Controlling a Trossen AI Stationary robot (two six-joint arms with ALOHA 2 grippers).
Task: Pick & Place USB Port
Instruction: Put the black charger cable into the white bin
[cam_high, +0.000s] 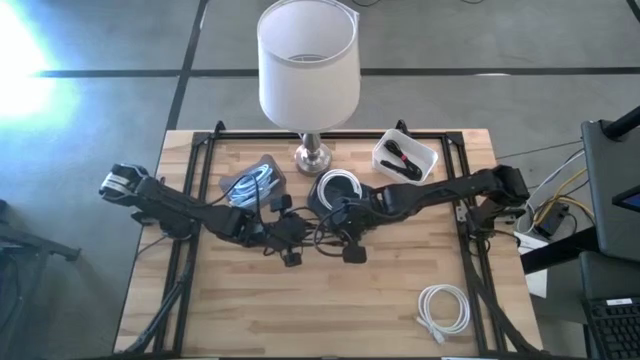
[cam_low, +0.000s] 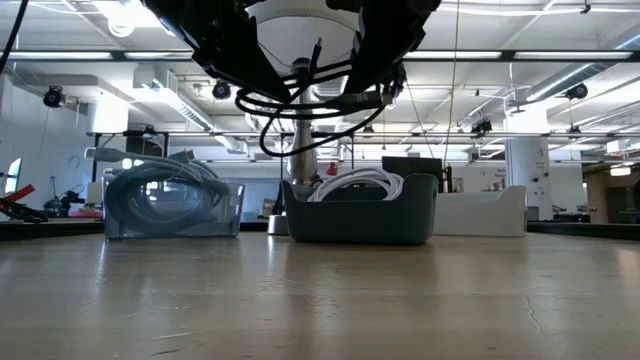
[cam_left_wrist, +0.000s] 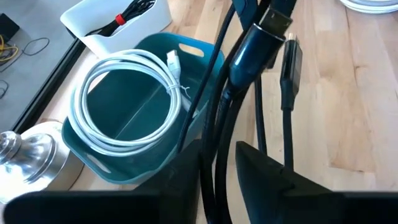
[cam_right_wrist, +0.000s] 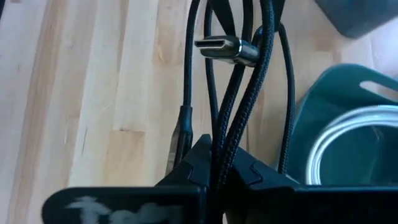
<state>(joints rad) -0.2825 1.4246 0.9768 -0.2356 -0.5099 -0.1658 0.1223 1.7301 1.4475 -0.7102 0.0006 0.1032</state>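
A black braided USB cable (cam_high: 322, 236) hangs in loops between my two grippers above the table's middle. Its loops (cam_low: 300, 105) are clear of the tabletop in the low view. A silver-tipped plug (cam_right_wrist: 227, 48) shows in the right wrist view, a dark plug (cam_left_wrist: 273, 25) in the left wrist view. My left gripper (cam_high: 290, 240) and my right gripper (cam_high: 352, 240) are both at the cable, close together, just on the near side of the teal bin (cam_high: 338, 190) that holds a white coiled cable (cam_left_wrist: 130, 93). My left gripper is opening, with several black strands (cam_left_wrist: 211, 163) of the cable between its two fingers; the strands run on past the fingers, lifted clear of the table. My right gripper pinches a bundle of braided strands (cam_right_wrist: 225, 146) between its two fingers; the loops and the plug reach beyond the fingertips, clear of the wood.
A lamp (cam_high: 308, 70) stands at the far edge. A clear bin with a bluish cable (cam_high: 250, 182) sits left of the teal bin, a white bin with a black cable (cam_high: 405, 157) to its right. A white cable coil (cam_high: 445, 308) lies near the right front corner.
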